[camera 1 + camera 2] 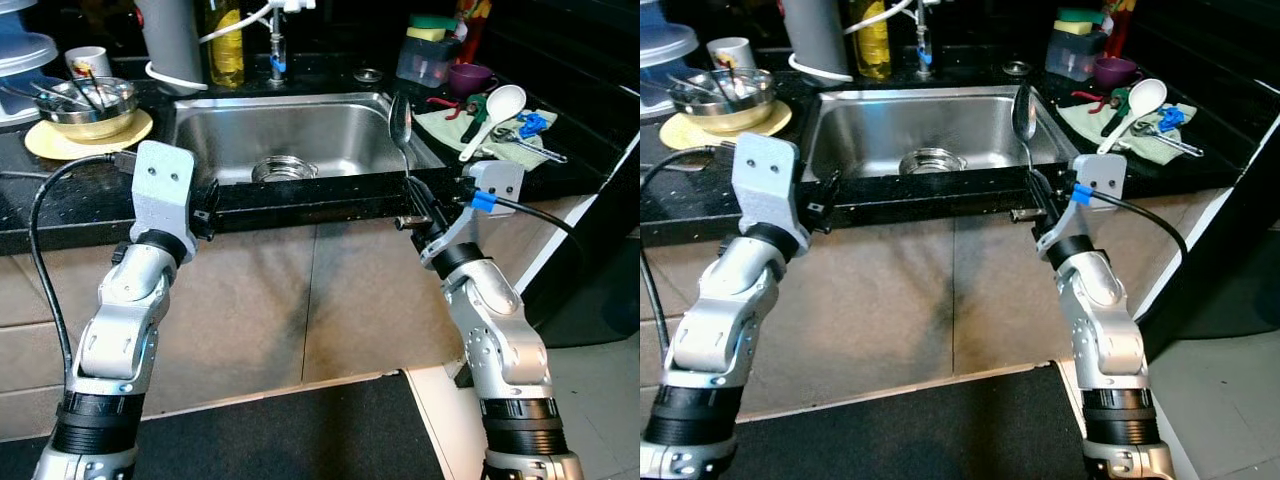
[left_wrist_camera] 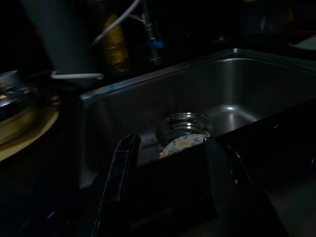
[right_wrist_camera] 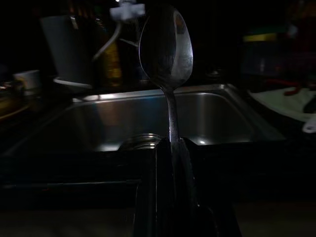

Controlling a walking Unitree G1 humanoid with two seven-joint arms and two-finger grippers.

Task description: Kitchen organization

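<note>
Right fingers (image 1: 418, 200) pinch upright spoon (image 1: 400, 125) at sink (image 1: 330, 135) edge.

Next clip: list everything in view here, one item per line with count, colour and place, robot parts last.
Sink: one, steel, centre of black counter.
Jar: one, metal-rimmed, on sink floor.
Bowl: one, steel, holding utensils, on yellow plate, left counter.
Mug: one, white, behind bowl.
Bottle: one, yellow, behind sink.
Ladle: one, white, on cloth, right counter.
Cup: one, purple, right counter.
Spoon: one, steel, upright in right gripper.
Left gripper: open, at sink's front edge.
</note>
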